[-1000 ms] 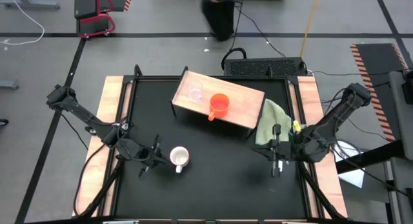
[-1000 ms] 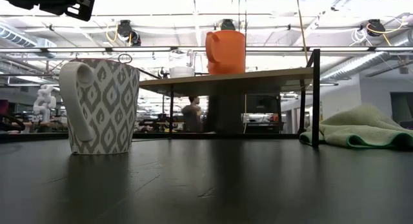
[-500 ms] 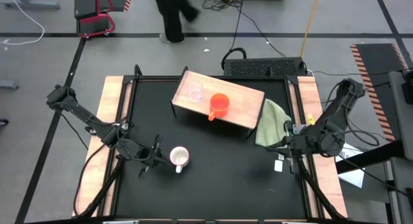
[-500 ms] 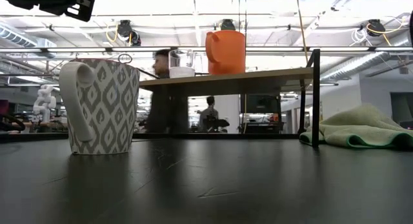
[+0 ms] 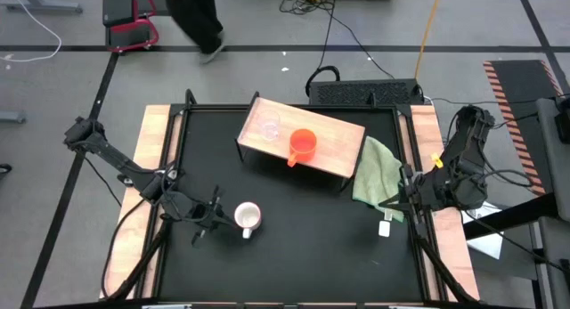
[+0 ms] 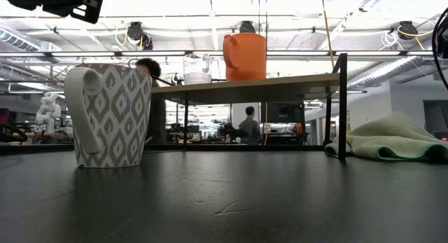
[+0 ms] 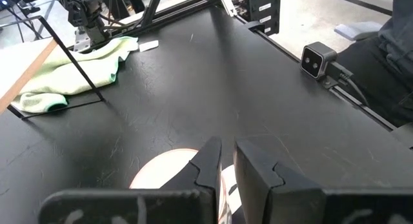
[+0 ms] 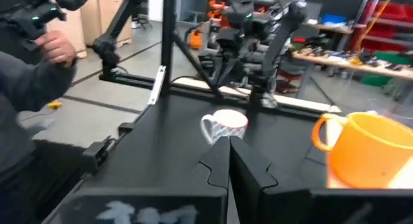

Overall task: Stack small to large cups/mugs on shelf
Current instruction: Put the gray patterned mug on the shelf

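Cups are partly in place: the small clear cup and the orange mug both stand on the wooden shelf at the far middle of the desk, side by side and apart rather than nested. The white patterned mug is not yet up there; it sits on the desk, near and to the left, upright with its handle showing in the low view. So two of three are on the shelf and the largest is left, and judging by the task, the stacking by size may also remain.

The left gripper sits just beside the white mug, its jaws narrowly parted with the mug's rim right at them in the left wrist view; whether they actually pinch the rim cannot be told. The right gripper hangs at the right edge of the desk by the green cloth, jaws clenched on nothing.

Compared with a second ago, the right arm has pulled back from over the desk toward the right edge, while the left arm and all three cups have not moved. A person on the floor beyond the desk has walked leftward.
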`<action>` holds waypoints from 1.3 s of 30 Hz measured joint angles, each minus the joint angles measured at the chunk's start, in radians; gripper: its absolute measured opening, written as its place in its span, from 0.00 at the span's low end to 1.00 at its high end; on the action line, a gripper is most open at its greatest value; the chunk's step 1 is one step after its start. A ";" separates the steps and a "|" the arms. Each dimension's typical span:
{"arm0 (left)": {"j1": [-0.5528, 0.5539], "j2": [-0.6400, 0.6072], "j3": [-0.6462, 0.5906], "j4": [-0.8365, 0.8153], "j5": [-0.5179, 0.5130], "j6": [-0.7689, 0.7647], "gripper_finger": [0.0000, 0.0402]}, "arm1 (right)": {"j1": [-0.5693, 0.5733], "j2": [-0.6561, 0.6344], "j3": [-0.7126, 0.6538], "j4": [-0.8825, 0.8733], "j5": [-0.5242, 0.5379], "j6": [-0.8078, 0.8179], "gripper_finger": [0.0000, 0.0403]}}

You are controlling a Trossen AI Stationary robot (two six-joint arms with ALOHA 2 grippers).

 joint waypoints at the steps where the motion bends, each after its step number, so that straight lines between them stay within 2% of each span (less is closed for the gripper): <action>1: 0.000 0.000 0.000 0.000 0.000 -0.001 0.11 | 0.007 -0.004 0.000 -0.001 0.027 -0.007 0.00; 6: 0.000 0.000 0.000 0.006 0.000 -0.007 0.11 | 0.039 -0.012 0.000 -0.049 0.251 -0.060 0.00; 9: 0.000 0.000 0.000 0.012 0.000 -0.007 0.11 | 0.040 -0.033 -0.014 -0.042 0.235 -0.092 0.00; 12: 0.000 0.000 0.000 0.023 0.000 0.017 0.11 | 0.026 -0.068 -0.068 0.054 0.110 -0.181 0.00; 15: 0.000 0.000 0.000 0.038 0.000 0.050 0.11 | -0.011 -0.107 -0.147 0.210 -0.060 -0.288 0.00; 17: 0.000 0.000 0.000 0.049 0.000 0.069 0.11 | -0.047 -0.116 -0.201 0.328 -0.133 -0.351 0.00; 21: 0.000 0.000 0.000 0.051 0.000 0.078 0.11 | -0.144 -0.104 -0.255 0.386 -0.272 -0.387 0.00; 29: 0.000 0.000 0.000 0.050 0.000 0.053 0.11 | -0.427 -0.060 -0.268 0.399 -0.607 -0.354 0.00; 35: 0.000 0.000 0.000 0.049 0.001 0.050 0.11 | -0.687 -0.009 -0.262 0.398 -0.859 -0.217 0.00; 39: 0.000 0.000 0.000 0.047 0.001 0.045 0.11 | -0.809 0.009 -0.238 0.399 -0.963 -0.141 0.00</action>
